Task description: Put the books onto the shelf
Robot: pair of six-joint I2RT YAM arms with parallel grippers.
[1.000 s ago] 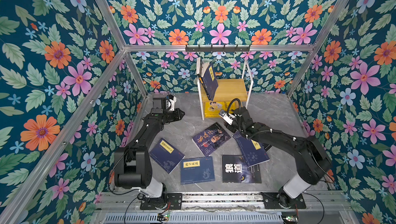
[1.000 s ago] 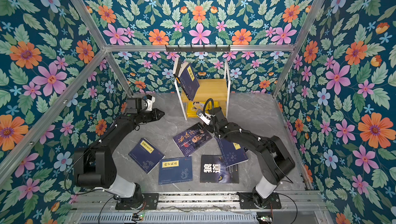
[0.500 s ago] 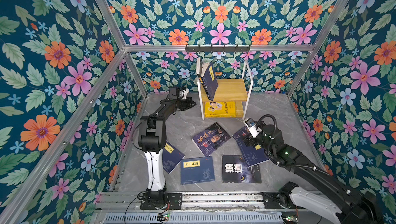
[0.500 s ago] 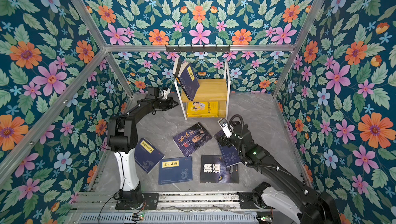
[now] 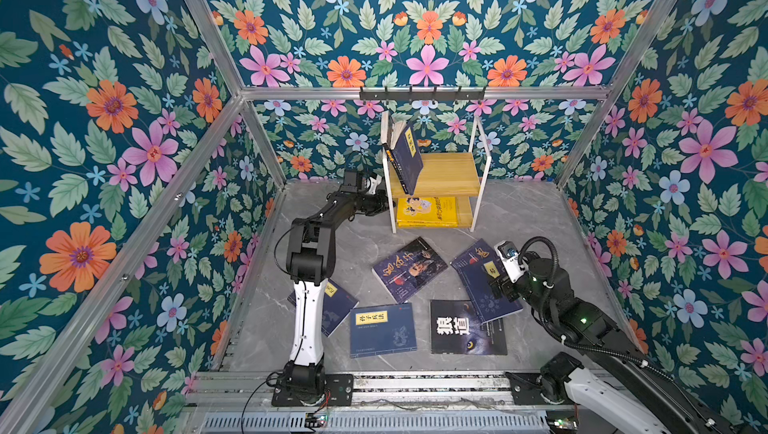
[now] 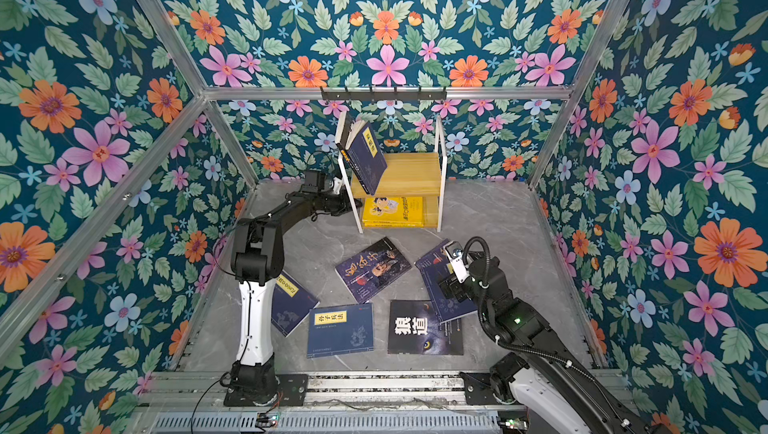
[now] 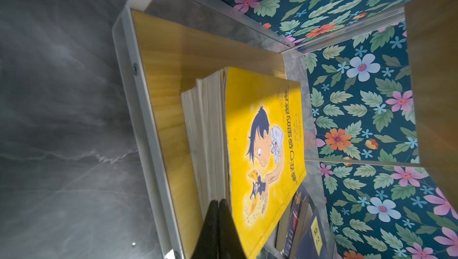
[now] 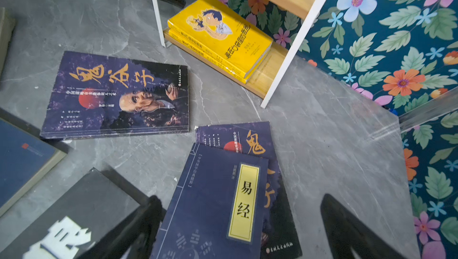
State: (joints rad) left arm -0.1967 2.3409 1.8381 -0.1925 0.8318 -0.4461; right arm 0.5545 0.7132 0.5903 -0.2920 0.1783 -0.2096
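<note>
Yellow cartoon-boy book [image 5: 428, 211], navy yellow-labelled book [image 5: 382, 330], grey marbled tabletop [image 5: 519, 211], teal floral walls [image 5: 415, 37]

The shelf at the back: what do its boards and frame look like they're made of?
The shelf: boards look like light yellowish wood, grain lines, slight sheen; possibly laminate. Its frame looks like thin white-painted metal: smooth, with a screw head in the left wrist view.

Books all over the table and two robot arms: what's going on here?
The arms are putting books onto the shelf. Two yellow books lie stacked on its lower board, and leaning books stand on the upper one. The left gripper is shut and holds nothing, at the shelf's side by the yellow books. The right gripper hovers wide open over a navy book that lies on a portrait book, not yet gripping it. Six books lie on the table.
</note>
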